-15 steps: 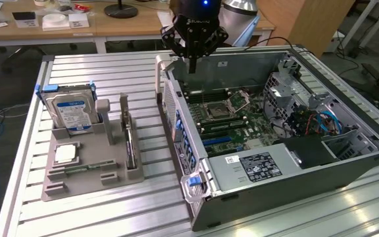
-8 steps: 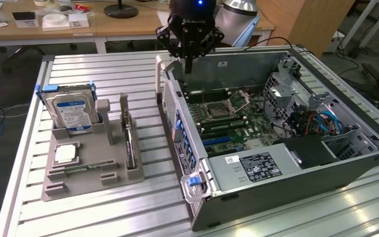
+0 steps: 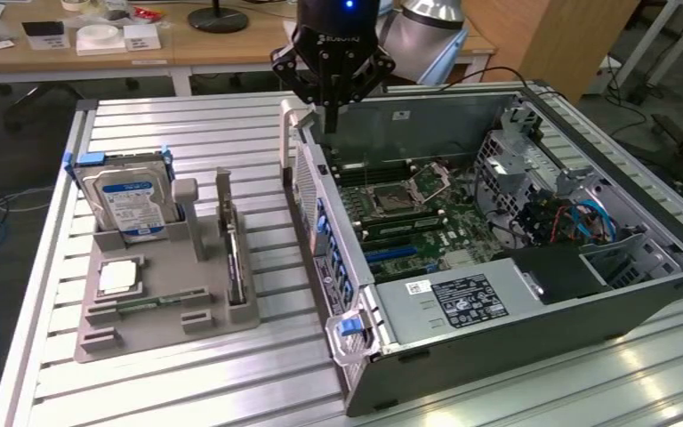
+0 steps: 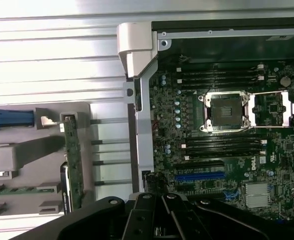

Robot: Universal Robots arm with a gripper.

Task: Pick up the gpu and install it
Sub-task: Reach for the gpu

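Evidently, pickup was not yet done.
The gpu [image 3: 234, 253] stood on edge in the grey holder [image 3: 140, 331] on the desk [image 3: 175, 133]; the hand [image 3: 331, 120], closed and empty, hung over the open computer case's [image 3: 532, 307] rear wall, leaving both steps outstanding.

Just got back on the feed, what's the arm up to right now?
The gripper hangs shut and empty above the rear edge of the open computer case, near the motherboard. The gpu stands on edge in the gray parts tray beside the case, apart from the gripper, with the hard drive in the same tray. The card is not yet picked up or installed.
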